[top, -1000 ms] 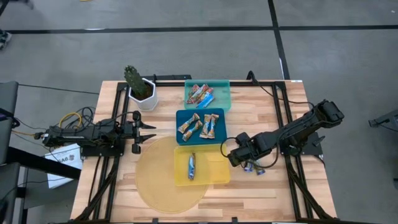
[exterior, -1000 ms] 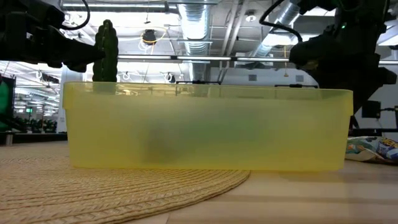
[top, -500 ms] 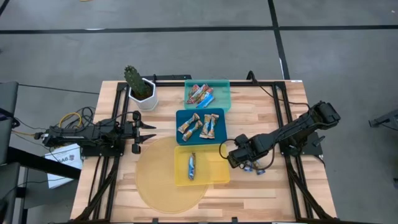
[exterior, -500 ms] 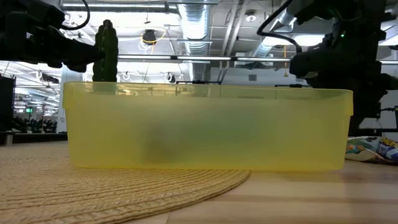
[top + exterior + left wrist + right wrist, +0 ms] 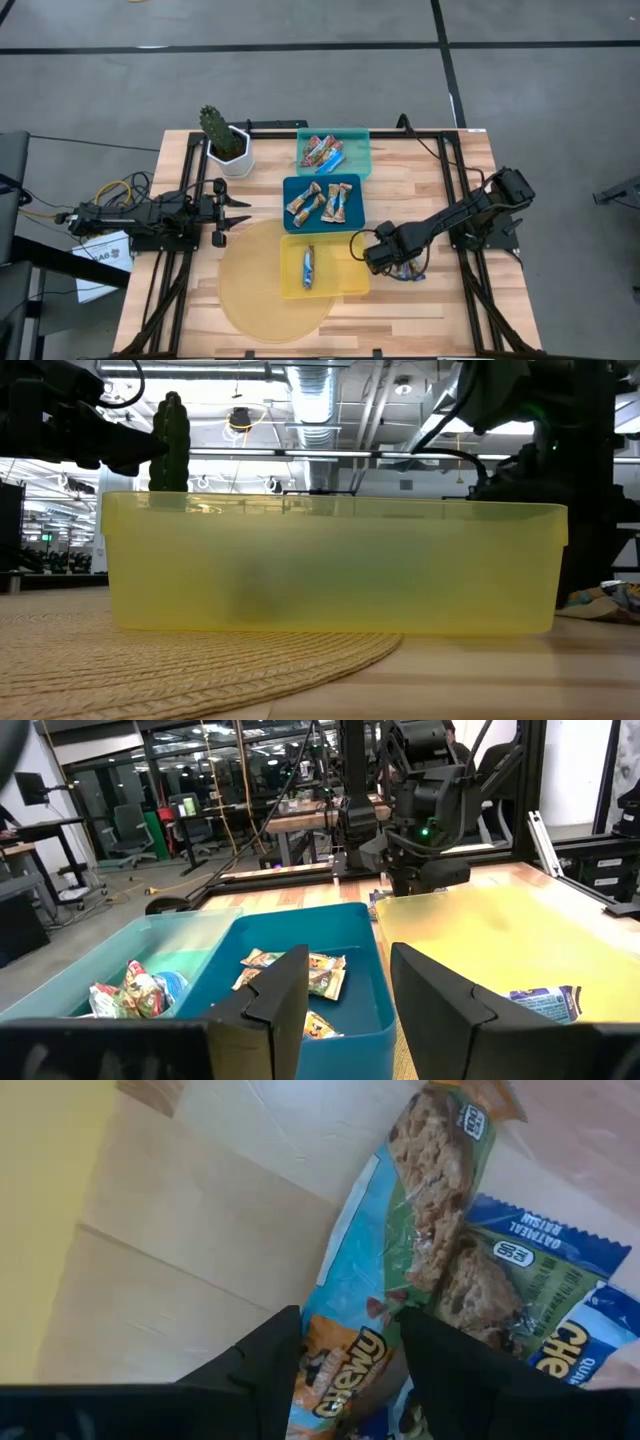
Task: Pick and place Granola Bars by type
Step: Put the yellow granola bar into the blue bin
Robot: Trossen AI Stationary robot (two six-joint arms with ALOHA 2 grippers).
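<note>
We see the right gripper (image 5: 385, 262) lowered over loose Granola Bars (image 5: 408, 270) on the pale wooden table (image 5: 440, 180), just beside the translucent yellow tray (image 5: 350, 282); its dark fingers (image 5: 255, 1365) stand apart astride a glossy, crinkled light-blue wrapper (image 5: 360, 1300), whose long axis runs between them. A blue-white bar (image 5: 309, 266) lies crosswise in the yellow tray, which rests on a round woven mat (image 5: 245, 300). The left gripper (image 5: 232, 213) waits, fingers parted and empty, at the table's left edge.
</note>
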